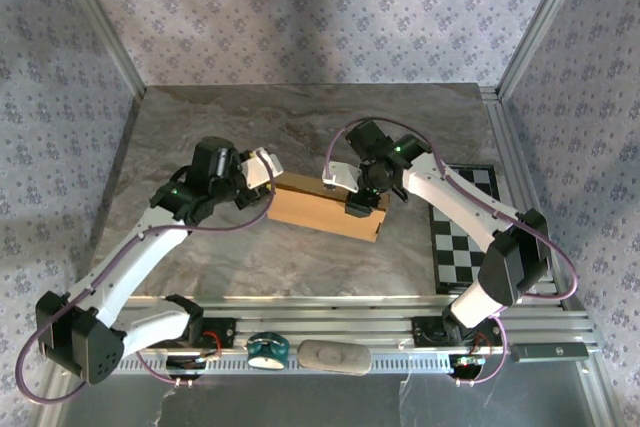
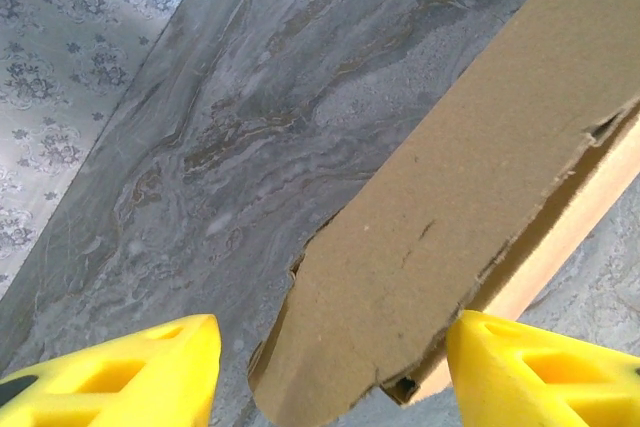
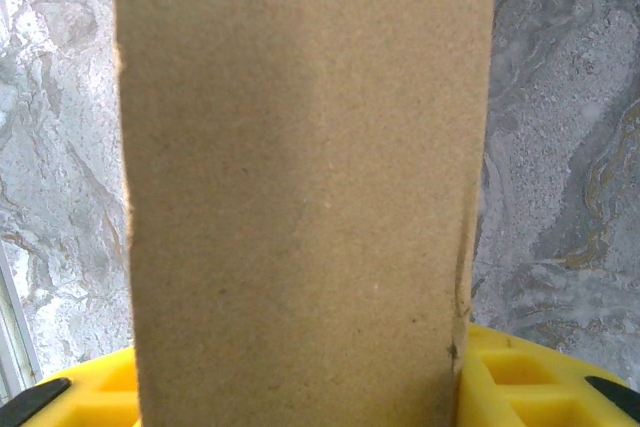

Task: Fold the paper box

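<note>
Paper box [image 1: 325,209] mid-table, a gripper at each end
On the marble table [image 1: 300,127], the right gripper [image 1: 347,192] is clamped across the box's nearer right end, pressed against cardboard on both sides. The left gripper [image 1: 266,173] stands open at the farther left end, straddling the ragged edge.

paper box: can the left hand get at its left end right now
Probably yes: the open left hand straddles that end of the paper box, with nothing between them.
</note>
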